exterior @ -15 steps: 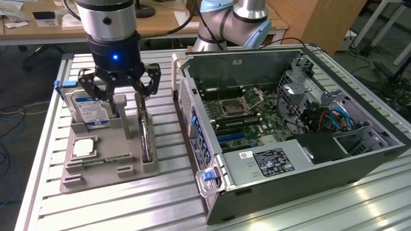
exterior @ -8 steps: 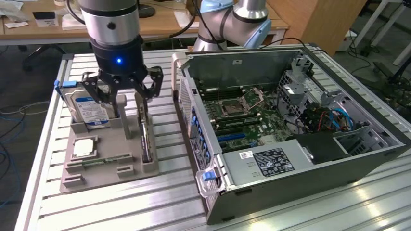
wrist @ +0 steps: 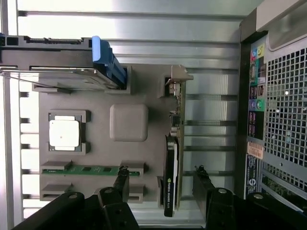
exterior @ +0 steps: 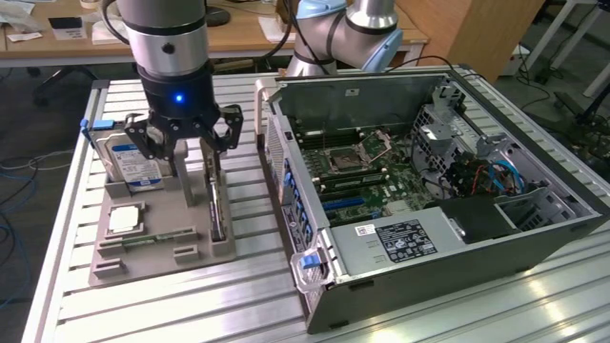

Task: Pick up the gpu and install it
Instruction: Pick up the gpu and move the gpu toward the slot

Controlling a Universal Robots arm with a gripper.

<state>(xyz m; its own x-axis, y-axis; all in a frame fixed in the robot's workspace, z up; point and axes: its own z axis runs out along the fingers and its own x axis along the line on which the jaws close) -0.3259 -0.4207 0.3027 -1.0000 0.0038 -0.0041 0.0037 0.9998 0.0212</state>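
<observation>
The gpu (exterior: 217,207) is a thin dark card standing on edge in a slot of the grey holder tray (exterior: 162,204), on the side nearest the computer case. In the wrist view the gpu (wrist: 171,182) shows edge-on, with a dark shroud and a green board edge. My gripper (exterior: 188,148) hangs just above the card's far end with its fingers open. In the wrist view the gripper (wrist: 161,171) straddles the card, one black fingertip (wrist: 122,175) over the tray and the other fingertip (wrist: 201,175) on the case side. Nothing is held.
The tray (wrist: 96,100) also holds a silver hard drive (exterior: 133,166) with a blue clip (wrist: 103,57), a processor (wrist: 64,132) and a green memory stick (wrist: 91,168). The open computer case (exterior: 533,214) lies to the exterior view's right, motherboard (exterior: 358,168) exposed. A second arm (exterior: 333,36) stands behind.
</observation>
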